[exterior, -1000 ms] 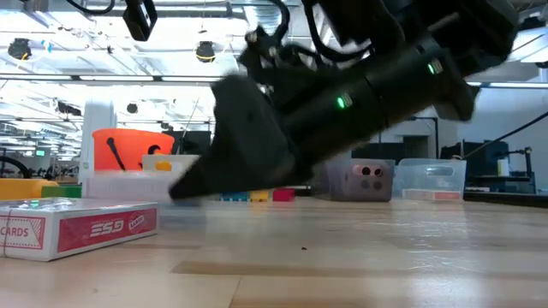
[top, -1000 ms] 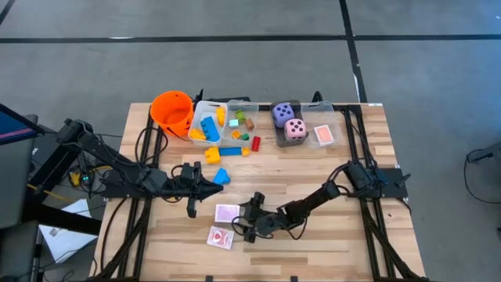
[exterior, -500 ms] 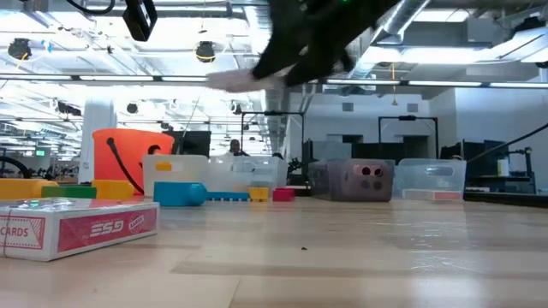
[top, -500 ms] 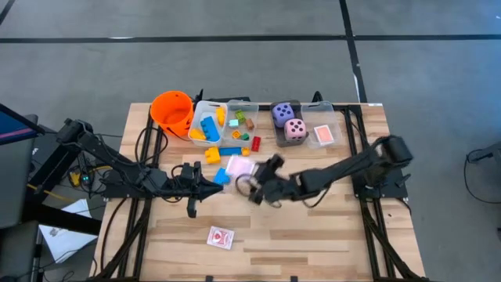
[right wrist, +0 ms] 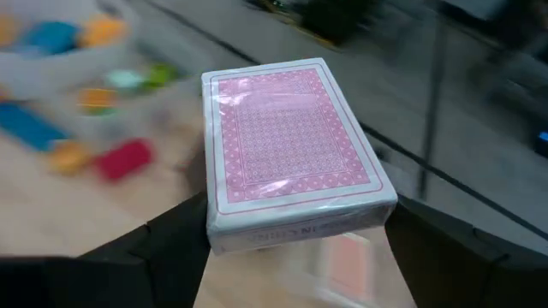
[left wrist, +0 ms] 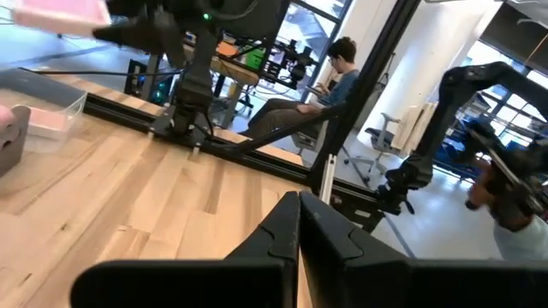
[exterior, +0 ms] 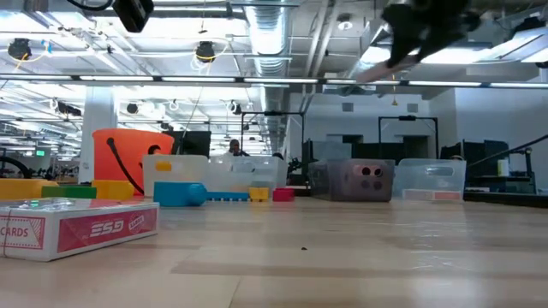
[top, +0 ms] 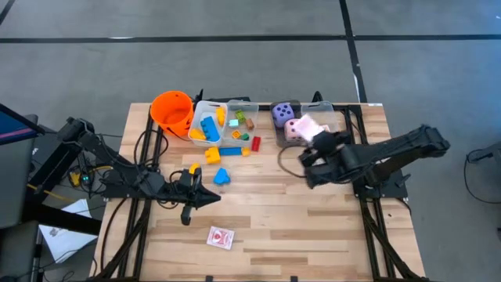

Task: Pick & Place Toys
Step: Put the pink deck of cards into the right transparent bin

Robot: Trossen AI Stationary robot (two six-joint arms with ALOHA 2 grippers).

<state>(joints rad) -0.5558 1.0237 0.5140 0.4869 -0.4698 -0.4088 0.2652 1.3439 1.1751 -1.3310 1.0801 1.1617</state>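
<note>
My right gripper (top: 313, 135) is shut on a pack of pink-patterned playing cards (right wrist: 291, 154) and holds it high above the far-right bins; the low view shows the pack (exterior: 383, 68) up in the air. A second pack (top: 221, 237) lies flat near the table's front edge. A pink die (top: 291, 130) and a purple die (top: 283, 113) sit in a dark grey bin. Loose blue (top: 221, 176), yellow (top: 212, 154) and red (top: 255, 143) blocks lie on the table mid-left. My left gripper (top: 213, 197) hovers shut, touching nothing. My right gripper pinches the pack between its two fingers (right wrist: 175, 235), one on each long side (right wrist: 210, 214), close to the pack's near end. The fingers come from the table's right side, slanting down. The pack is lifted clear, patterned face up, and sticks out beyond the fingertips.
An orange bucket (top: 172, 110) stands at the far left, beside clear bins (top: 205, 117) that hold several blocks. Another clear bin (top: 335, 117) stands at the far right. A person sits in the room beyond the table (left wrist: 338, 73). Bare wood spans the table's middle and right front.
My right gripper has lifted the pack off the table near the front middle and carried it up toward the far right, to above the bins, turning as it went. My left gripper has swung slightly toward the near edge.
</note>
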